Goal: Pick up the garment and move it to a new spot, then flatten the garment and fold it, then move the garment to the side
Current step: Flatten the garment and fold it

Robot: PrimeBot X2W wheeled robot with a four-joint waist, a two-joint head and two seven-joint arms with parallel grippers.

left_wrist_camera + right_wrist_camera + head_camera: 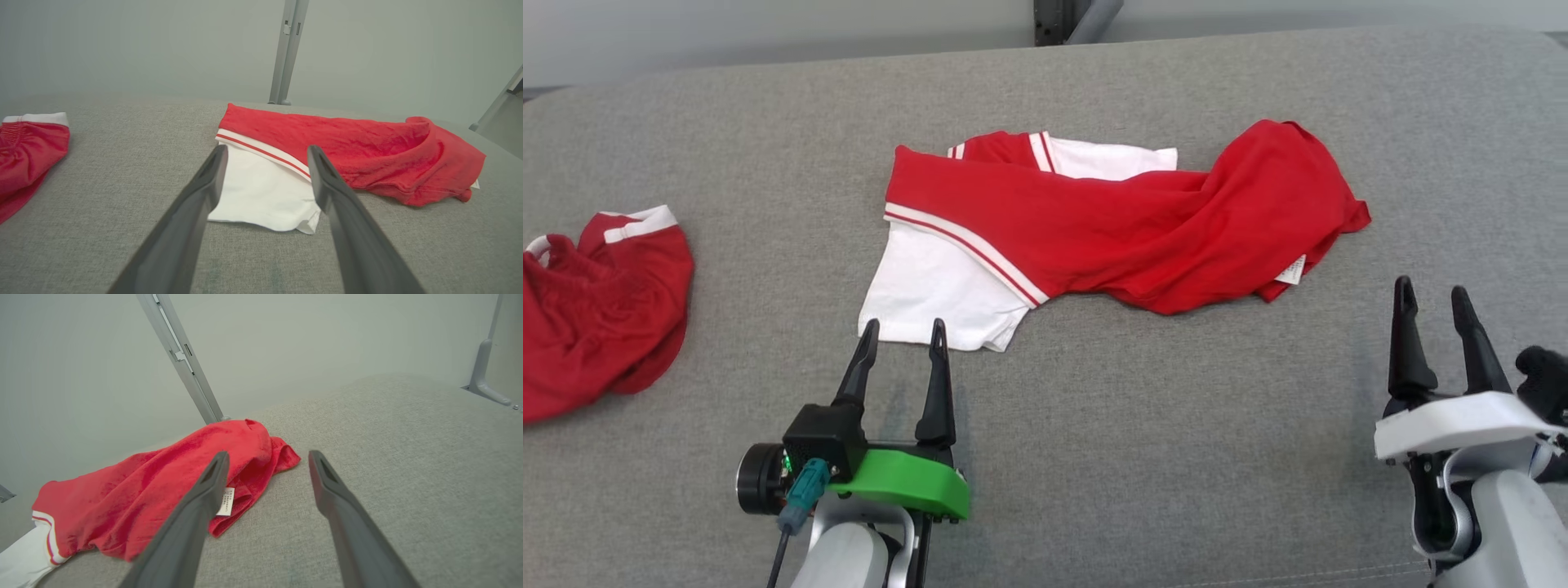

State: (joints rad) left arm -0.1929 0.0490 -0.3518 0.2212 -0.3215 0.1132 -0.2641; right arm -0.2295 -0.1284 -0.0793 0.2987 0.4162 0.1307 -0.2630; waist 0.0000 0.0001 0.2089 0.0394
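A red and white garment (pixel 1111 224) lies crumpled across the middle of the grey surface, its white part at the left and bunched red cloth at the right. My left gripper (pixel 904 325) is open just in front of the white corner (pixel 265 192), holding nothing. My right gripper (pixel 1432 294) is open and empty to the front right of the red end (pixel 163 486), where a small white label (pixel 225 501) shows.
A second red garment with white trim (pixel 596 306) lies bunched at the far left edge. Grey cushion (pixel 1143 457) extends in front of and behind the garment. A metal post (pixel 286 49) stands beyond the far edge against a pale wall.
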